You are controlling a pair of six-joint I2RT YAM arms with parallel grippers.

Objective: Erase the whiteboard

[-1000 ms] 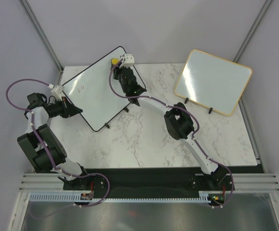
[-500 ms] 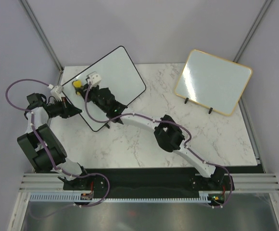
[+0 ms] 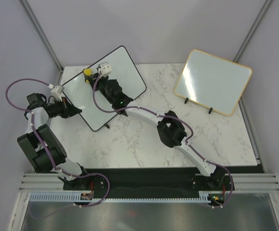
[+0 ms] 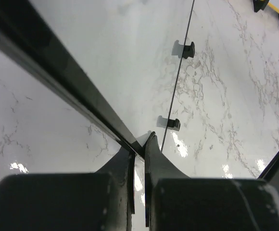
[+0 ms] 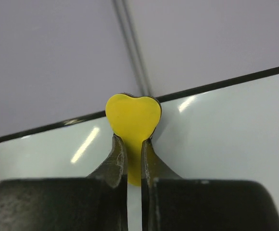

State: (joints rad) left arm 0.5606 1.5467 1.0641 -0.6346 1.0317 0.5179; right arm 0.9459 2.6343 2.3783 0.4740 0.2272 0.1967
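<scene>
The black-framed whiteboard [image 3: 122, 67] stands tilted at the table's back left; no red marks show on it in the top view. It also shows in part of the right wrist view [image 5: 235, 125] and the left wrist view [image 4: 125, 43]. My right gripper [image 3: 92, 77] is shut on a yellow heart-shaped eraser [image 3: 88, 72] and presses it against the board's upper left part; the eraser [image 5: 132, 118] shows between my fingers near the board's top edge. My left gripper [image 3: 78, 111] is shut on the board's black frame [image 4: 67, 91] at its left edge.
A gold-framed white board [image 3: 212, 82] stands at the table's back right on black feet. The black-framed board's feet [image 4: 183, 49] rest on the marble table [image 3: 149, 139]. Grey walls close in at left and behind.
My right gripper swept the eraser from the board's upper right down to its left side, then back up a little to the right. The faint marks near the left edge are gone. My left gripper stayed.
</scene>
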